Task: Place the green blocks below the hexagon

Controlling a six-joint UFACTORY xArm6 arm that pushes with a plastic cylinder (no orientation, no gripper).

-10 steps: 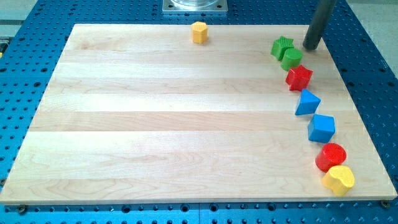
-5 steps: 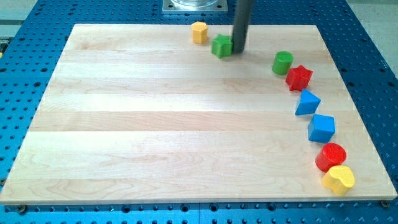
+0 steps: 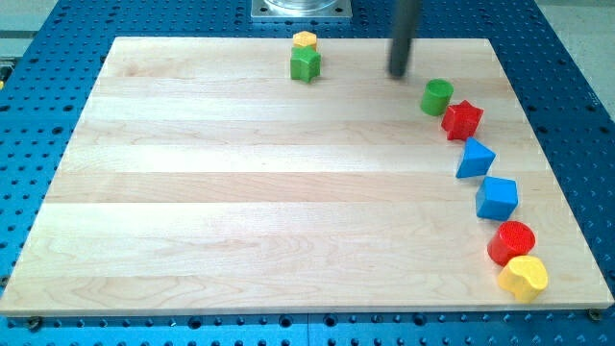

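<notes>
The green star block (image 3: 306,65) is now sitting just below the yellow hexagon (image 3: 305,40), touching it. My tip (image 3: 398,73), holding nothing, is moving back right toward the green cylinder (image 3: 436,96), still waiting nearby.

Green star block (image 3: 306,65) has gone from the cluster at the view's right, out of contact with the green cylinder (image 3: 436,97), across to the view's top centre; it now sits touching the yellow hexagon (image 3: 305,40), just below it. Hexagon got nudged slightly toward the view's top. My tip (image 3: 398,73) has pulled off the star, back toward the view's right, now up-left of the cylinder, apart from it.
</notes>
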